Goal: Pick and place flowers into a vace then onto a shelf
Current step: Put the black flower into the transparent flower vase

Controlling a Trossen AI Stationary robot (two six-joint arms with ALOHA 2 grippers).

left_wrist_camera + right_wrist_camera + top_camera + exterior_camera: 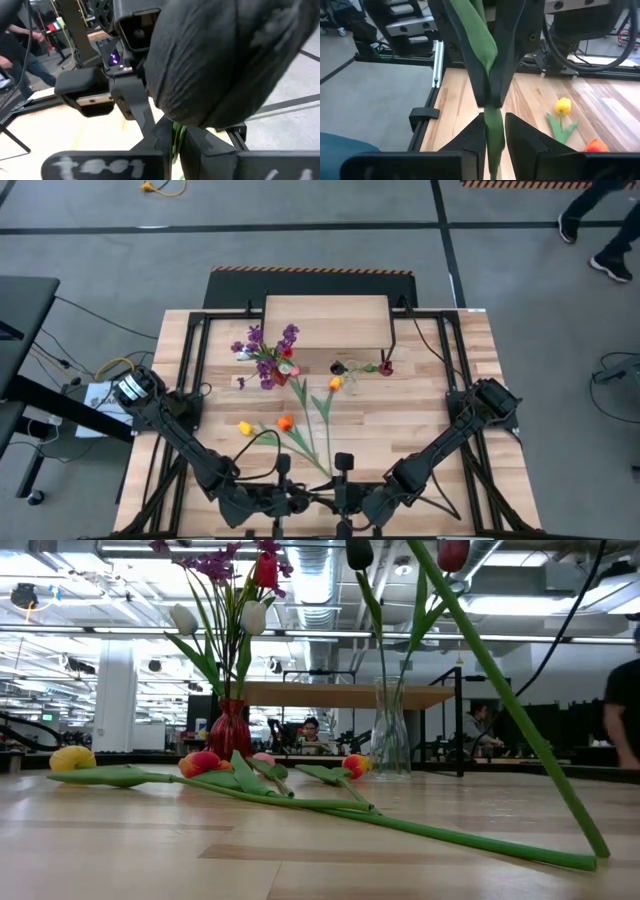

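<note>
A: The left gripper (490, 95) is clamped on the flower stem (492, 130) at the table's six o'clock edge — the right gripper (495, 131) has its fingers parted around it.

B: It should close on the stem — then the left one lets go.

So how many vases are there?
2. A red vase full of flowers stands on the left in the low view. A clear glass vase with stems stands to its right, in front of the shelf.

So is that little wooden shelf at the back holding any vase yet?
No. In the overhead view the shelf has a bare top, and the red vase with flowers stands on the table in front of it.
</note>
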